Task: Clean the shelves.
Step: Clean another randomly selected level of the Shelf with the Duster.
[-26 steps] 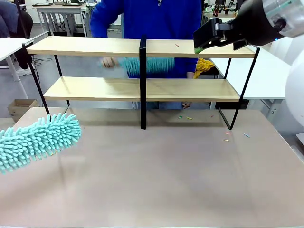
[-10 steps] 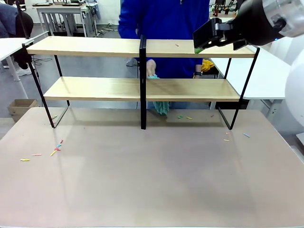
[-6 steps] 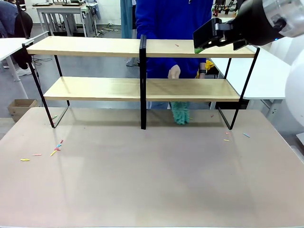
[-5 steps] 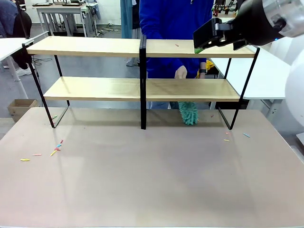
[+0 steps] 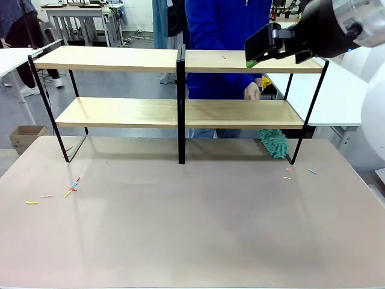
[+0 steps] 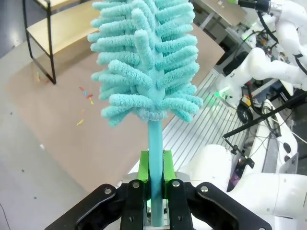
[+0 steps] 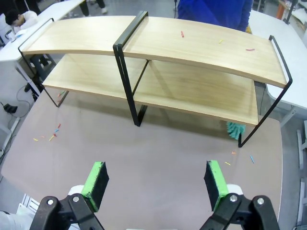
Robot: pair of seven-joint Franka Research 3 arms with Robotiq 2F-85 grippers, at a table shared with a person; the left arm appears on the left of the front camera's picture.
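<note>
Beige-brown tabletop (image 5: 180,235) is stretching across in front of me. The shelves (image 5: 120,59) are standing at its far edge: two long light-wood boards in a thin black frame with a central black post. A person in a blue top (image 5: 222,42) is standing behind them, toward the right half.

My right gripper (image 7: 156,184) is hanging wide open, green pads well apart, gripping nothing. From its wrist view the shelves (image 7: 192,45) are lying ahead of it and lower down, well apart, with bare tabletop between. In the front view this gripper is overlapping the right end of the top board.

My left gripper (image 6: 153,165) is clamping tight on the handle of a teal chenille duster (image 6: 146,62), green pads pressing either side of the stick and the fluffy head sticking straight out beyond the fingers. The shelves (image 6: 53,28) are sitting in the upper left of that view, well apart from the duster head.

The person's hand (image 5: 252,91) is hovering just above the lower board near its right end. A second teal duster (image 5: 274,143) is hanging below that board, just beside the right frame leg.

Coloured scraps (image 5: 72,183) are lying on the tabletop near the left frame leg. A few more are lying by the right leg and on the top board.
</note>
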